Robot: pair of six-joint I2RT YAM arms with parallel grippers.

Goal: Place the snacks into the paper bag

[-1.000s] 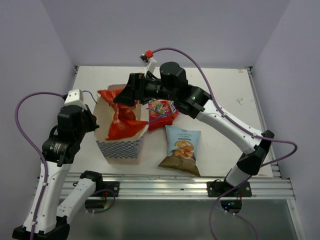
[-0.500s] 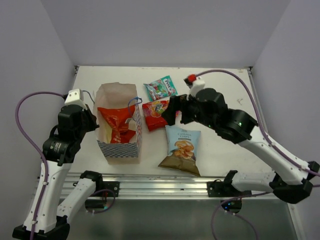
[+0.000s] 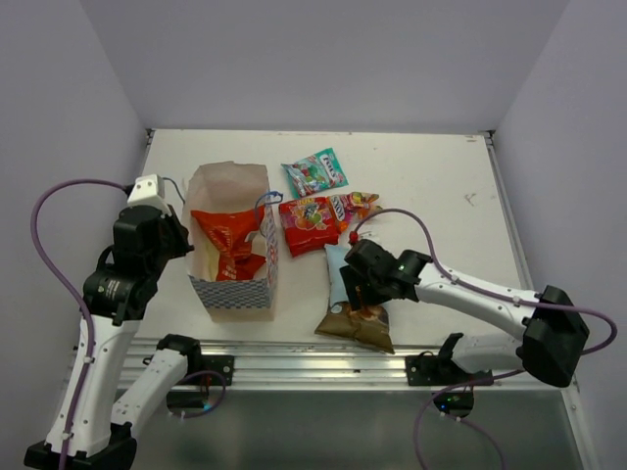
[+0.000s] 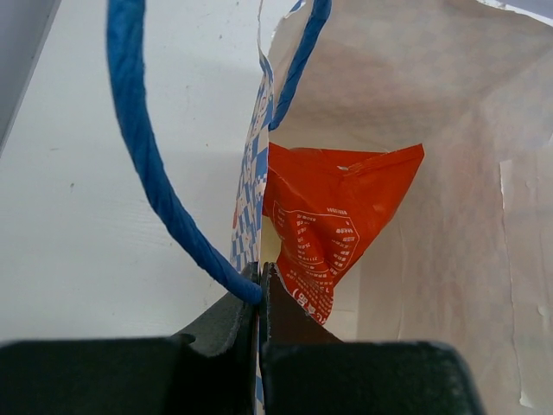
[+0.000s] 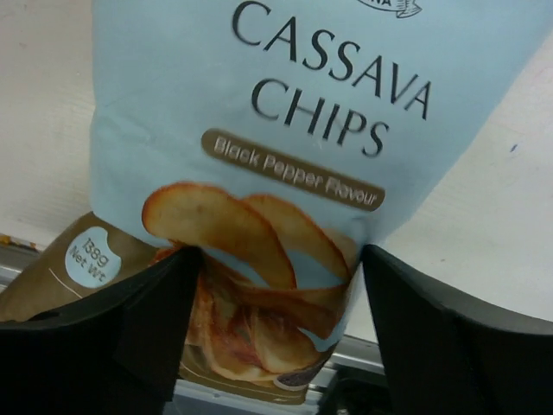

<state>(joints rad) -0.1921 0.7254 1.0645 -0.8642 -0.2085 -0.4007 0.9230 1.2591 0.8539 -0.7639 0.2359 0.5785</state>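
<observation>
The paper bag (image 3: 235, 292) stands open at the left, and my left gripper (image 3: 184, 240) is shut on its left wall, next to the blue cord handle (image 4: 138, 147). In the left wrist view the shut gripper (image 4: 259, 278) pinches the checkered wall (image 4: 252, 173), and the red chip bag (image 4: 333, 216) lies inside the paper bag (image 4: 432, 130). My right gripper (image 5: 281, 255) is open low over the light-blue chip bag (image 5: 285, 104), one finger on each side of it. The red fruit-candy bag (image 3: 309, 215), the teal packet (image 3: 315, 171) and the red-yellow packet (image 3: 358, 204) lie on the table.
The light-blue chip bag (image 3: 355, 328) lies close to the table's front edge, its brown base reaching the aluminium rail (image 3: 294, 357). Purple-grey walls close in the white table (image 3: 441, 186) on three sides. The right arm's cable loops above the packets.
The right gripper let the red chip bag go into the paper bag, then swung right and down to the light-blue chip bag. The left arm has not moved.
</observation>
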